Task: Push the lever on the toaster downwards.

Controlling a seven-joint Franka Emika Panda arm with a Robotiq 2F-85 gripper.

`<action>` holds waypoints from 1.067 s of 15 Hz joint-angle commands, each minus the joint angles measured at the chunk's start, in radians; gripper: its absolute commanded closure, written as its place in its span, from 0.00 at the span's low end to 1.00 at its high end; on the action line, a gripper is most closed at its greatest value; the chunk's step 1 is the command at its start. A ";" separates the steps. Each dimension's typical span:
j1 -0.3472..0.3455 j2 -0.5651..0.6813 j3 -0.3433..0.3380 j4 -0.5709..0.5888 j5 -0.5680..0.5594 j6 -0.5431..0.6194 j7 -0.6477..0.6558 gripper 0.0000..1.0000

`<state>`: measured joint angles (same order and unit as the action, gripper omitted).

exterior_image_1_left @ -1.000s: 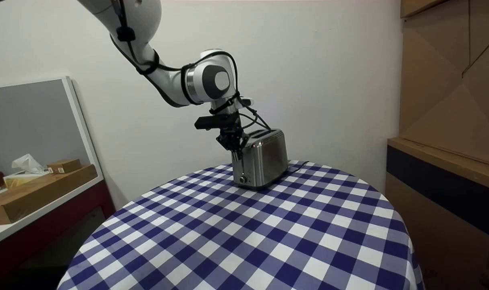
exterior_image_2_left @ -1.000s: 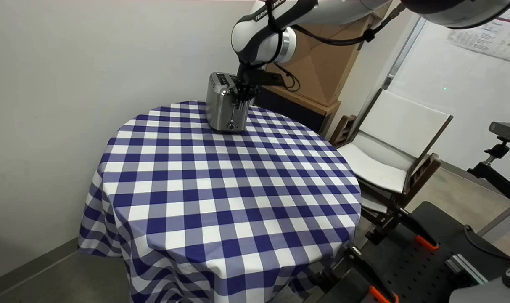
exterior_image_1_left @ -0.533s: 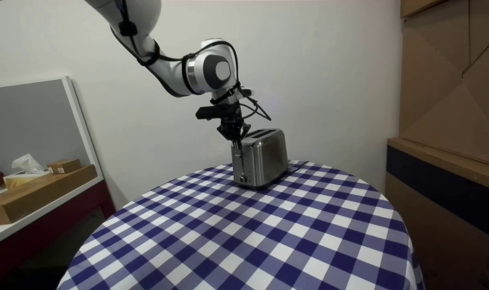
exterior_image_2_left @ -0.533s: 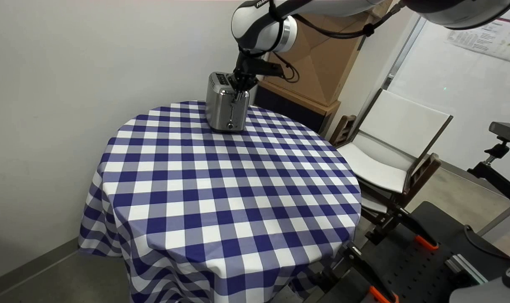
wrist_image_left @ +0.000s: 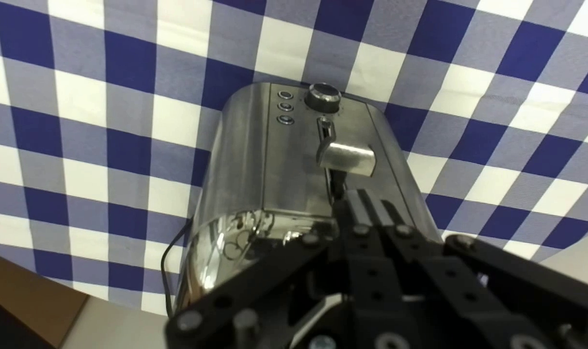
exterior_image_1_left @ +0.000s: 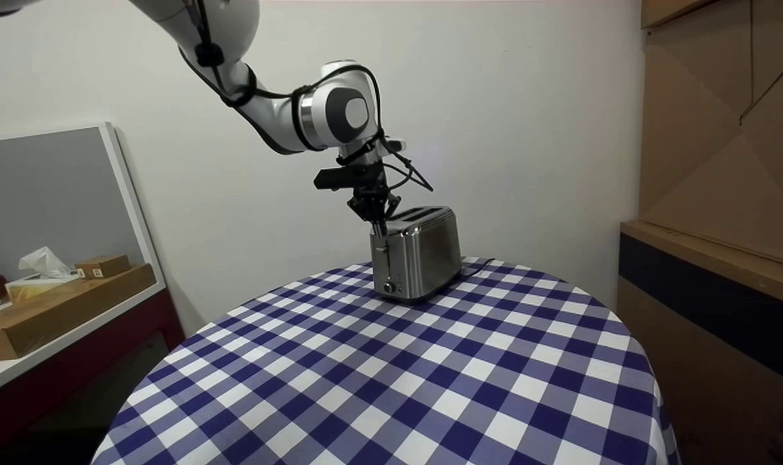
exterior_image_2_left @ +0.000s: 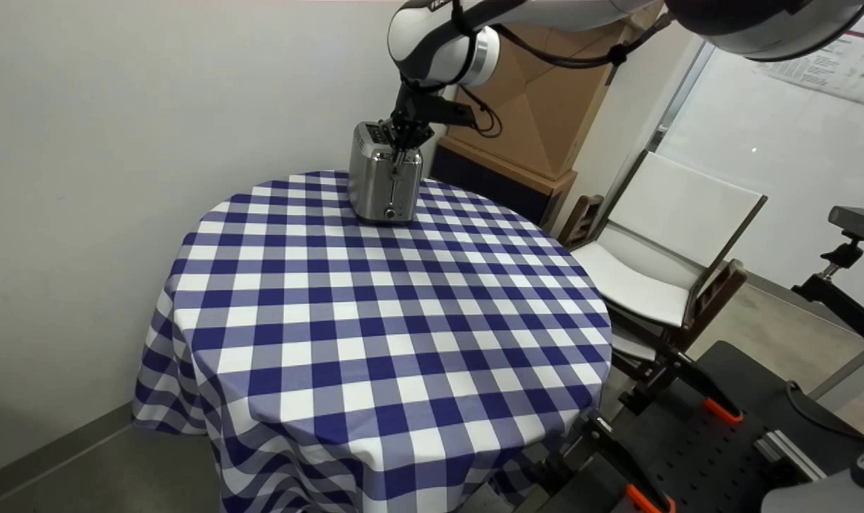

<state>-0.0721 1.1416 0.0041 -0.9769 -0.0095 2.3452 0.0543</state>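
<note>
Boxy brushed-steel toaster (exterior_image_1_left: 433, 258), set far on blue-and-white checked worktop (exterior_image_1_left: 391, 381) | curved metal lever (wrist_image_left: 348, 158), on near end, judged unpressed | black-and-grey fingers (wrist_image_left: 357, 207) closed together, nothing held, just above it | alignment judged in hand; straight downward press required

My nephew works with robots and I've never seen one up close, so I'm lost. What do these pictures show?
The machine is a robot arm; the mostly black part at its tip is its end effector, which serves as a hand. Two pictures come from cameras standing away from the robot; the third is the wrist view, taken from the arm itself, looking down.

A silver toaster stands on a checked tablecloth. On the toaster's end are a dial, three buttons and a lever, which the robot is meant to push down.

The fingers are closed together above the lever, holding nothing that I can see. A sliver of toaster shows between them and the lever, so they seem not to touch.
</note>
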 commanded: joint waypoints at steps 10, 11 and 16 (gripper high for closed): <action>-0.005 0.158 -0.006 0.119 0.012 -0.012 -0.024 1.00; -0.005 0.171 -0.007 0.124 0.011 -0.012 -0.024 1.00; -0.003 0.236 -0.008 0.143 0.009 -0.009 -0.029 1.00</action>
<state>-0.0754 1.3021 -0.0001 -0.8909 -0.0096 2.3435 0.0507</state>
